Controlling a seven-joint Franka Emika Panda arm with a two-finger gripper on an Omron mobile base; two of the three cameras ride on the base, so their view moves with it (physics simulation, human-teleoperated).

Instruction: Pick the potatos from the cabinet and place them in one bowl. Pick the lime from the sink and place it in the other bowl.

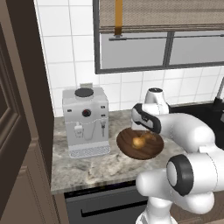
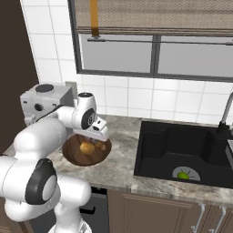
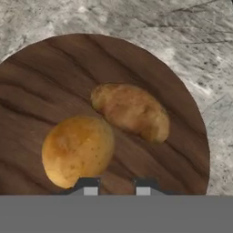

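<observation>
end effector [image 3: 116, 187] open, empty, above the wooden bowl [image 3: 41, 82] mid-frame holding two potatos [image 3: 77, 149]. lime [image 2: 183, 175], lower right in the sink [image 2: 154, 150]: judged light, firm, slippery; pinch across its middle.

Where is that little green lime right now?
The lime lies at the bottom of the black sink, on the drain, right of the wooden bowl.

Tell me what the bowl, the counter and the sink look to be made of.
The bowl looks like dark brown wood with a smooth, matte finish: curved grain lines run across it. The counter looks like polished stone, probably grey marble or granite, going by its mottled veining. The sink is plain matte black with no grain or shine, perhaps composite or coated metal; the look leaves that open.
</observation>
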